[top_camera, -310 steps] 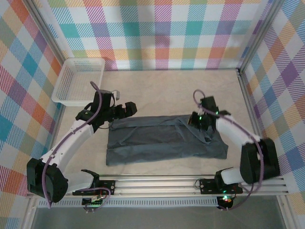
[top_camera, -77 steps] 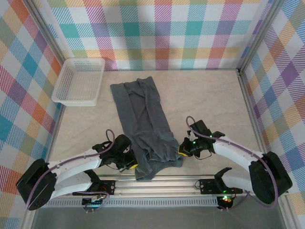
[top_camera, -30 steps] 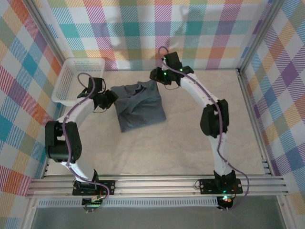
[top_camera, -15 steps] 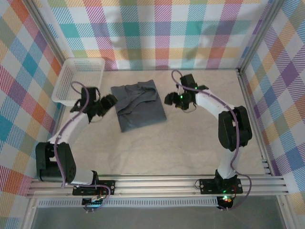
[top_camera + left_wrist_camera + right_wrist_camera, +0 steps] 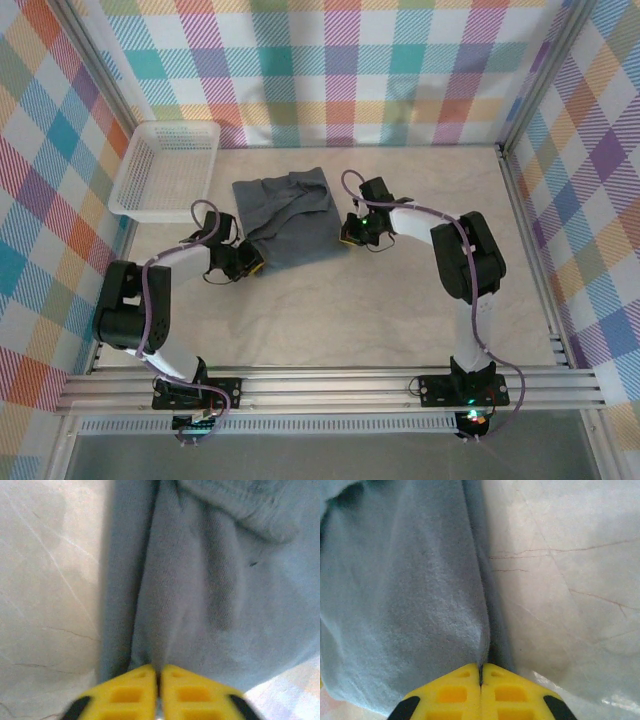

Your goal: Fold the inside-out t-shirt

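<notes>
1. Two grippers sit low on the pale table, one at each near corner of the inside-out t-shirt.
2. The left gripper is at the shirt's near-left corner. Its yellow fingers are pressed together, and a fabric crease runs straight into the tips, so it looks pinched on the edge.
3. The right gripper is at the near-right corner. Its fingers are also closed tight, with the shirt's folded edge caught between the tips.
4. The shirt is dark slate-grey and folded into a rough rectangular pad. It lies flat, left of centre on the far half of the table, with loose wrinkles along its far edge.
5. A white mesh basket sits in the far-left corner, near the shirt but not touching it.
</notes>
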Controlling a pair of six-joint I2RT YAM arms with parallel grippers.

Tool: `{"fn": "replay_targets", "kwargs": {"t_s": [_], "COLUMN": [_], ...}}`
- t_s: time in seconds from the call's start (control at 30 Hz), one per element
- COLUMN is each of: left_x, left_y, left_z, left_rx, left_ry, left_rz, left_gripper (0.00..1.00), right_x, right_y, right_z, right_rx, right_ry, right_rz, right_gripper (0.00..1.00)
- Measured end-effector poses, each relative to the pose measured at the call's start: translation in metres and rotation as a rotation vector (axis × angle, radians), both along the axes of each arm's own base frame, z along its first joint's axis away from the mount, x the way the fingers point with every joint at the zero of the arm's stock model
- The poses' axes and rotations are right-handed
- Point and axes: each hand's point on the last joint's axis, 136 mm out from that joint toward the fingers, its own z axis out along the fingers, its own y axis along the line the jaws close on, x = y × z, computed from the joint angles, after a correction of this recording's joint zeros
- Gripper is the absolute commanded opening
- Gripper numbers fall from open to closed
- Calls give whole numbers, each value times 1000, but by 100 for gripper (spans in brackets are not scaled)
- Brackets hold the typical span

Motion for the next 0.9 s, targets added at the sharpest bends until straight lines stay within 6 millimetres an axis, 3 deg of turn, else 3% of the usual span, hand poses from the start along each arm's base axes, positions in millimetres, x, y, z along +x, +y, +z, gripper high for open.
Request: {"fn": "replay_targets", "kwargs": {"t_s": [0.17,0.33,0.53,0.67,0.7,0.73,0.8,0.83,0.9], "left_x": [-8,-25,-78,-129,-146,-162,-184,-190,-192], "left_y": [8,13,-5,-26,-31,-33,-34,-34,-33], "left_z": [-7,-2,-1,-8,-11,-14,-16,-12,1], "left_rx": [50,90,101,108,107,103,85,71,57], "left_ry": [37,52,83,132,151,170,195,189,162], "left_rz": [8,-4,-103,-201,-227,-243,-246,-241,-222], "left_gripper": [0,0,0,0,7,19,42,46,51], "right_x": [-4,-23,-85,-146,-161,-179,-209,-221,-228], "right_y": [-6,-13,-33,-49,-53,-57,-65,-67,-73], "right_z": [2,10,9,3,0,-4,-7,-5,5], "right_rx": [1,37,69,49,38,25,7,2,-2], "right_ry": [5,20,79,130,146,168,202,215,200], "right_rz": [-16,-21,-29,-23,-19,-15,-5,0,-11], "right_gripper": [0,0,0,0,0,3,30,42,50]}}
